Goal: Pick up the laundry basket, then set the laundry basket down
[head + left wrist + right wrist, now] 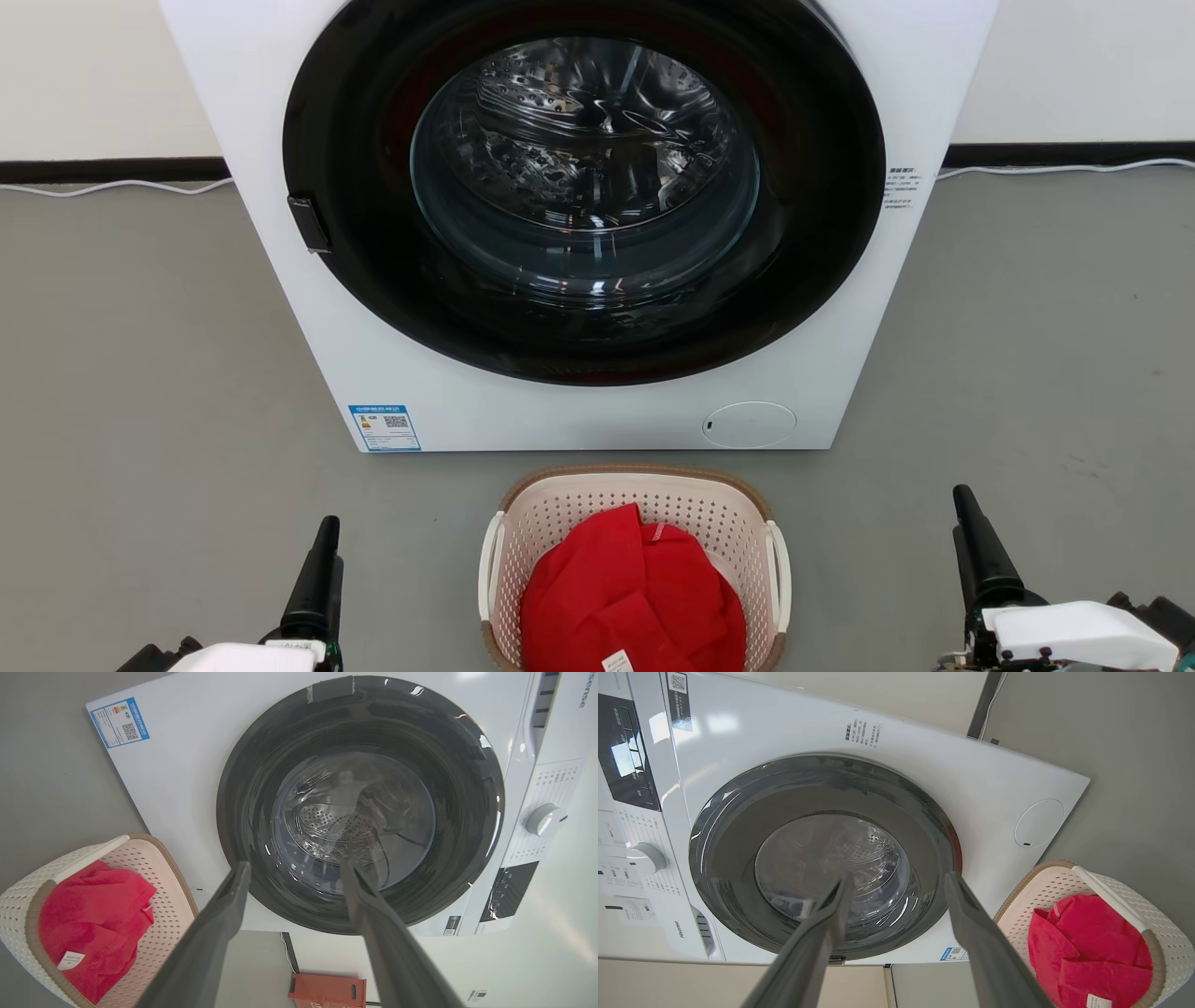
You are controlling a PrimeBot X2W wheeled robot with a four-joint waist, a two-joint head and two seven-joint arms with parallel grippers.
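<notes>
A grey floor runs to a pale wall. The basket stands on it just in front of the washer, with a red cloth inside. The left hand and right hand flank the basket, apart from it, fingers spread wide and holding nothing.

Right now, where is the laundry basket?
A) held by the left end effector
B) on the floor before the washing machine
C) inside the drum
B: the laundry basket stands on the grey floor before the washing machine, and the left end effector is open, holding nothing.
</notes>
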